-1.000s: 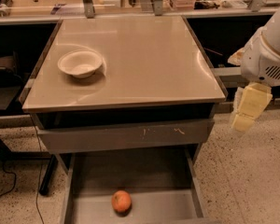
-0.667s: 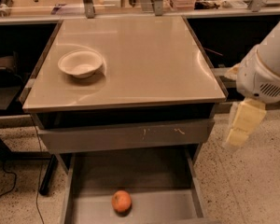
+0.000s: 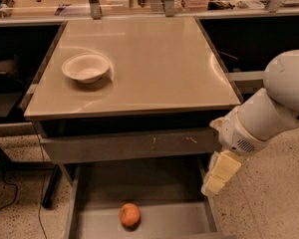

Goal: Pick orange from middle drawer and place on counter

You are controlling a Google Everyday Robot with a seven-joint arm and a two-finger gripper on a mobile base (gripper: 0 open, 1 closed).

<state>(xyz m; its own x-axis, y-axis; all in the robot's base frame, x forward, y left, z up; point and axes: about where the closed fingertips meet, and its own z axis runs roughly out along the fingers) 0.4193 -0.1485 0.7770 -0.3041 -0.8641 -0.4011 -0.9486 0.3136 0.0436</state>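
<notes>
Orange fruit (image 3: 130, 215) rests on the floor of the open middle drawer (image 3: 179, 222), toward its pulled-out end and a little left of centre, below the counter (image 3: 154, 59). The gripper (image 3: 220, 176) hangs over the drawer's right side wall, so the orange lies lower and to its left in the view. Being round, the orange has no long axis to match. Whether the gripper is open or closed cannot be told, and nothing is seen in it. Since a second ago the gripper has dropped lower and moved left toward the drawer, while the orange has not moved.
</notes>
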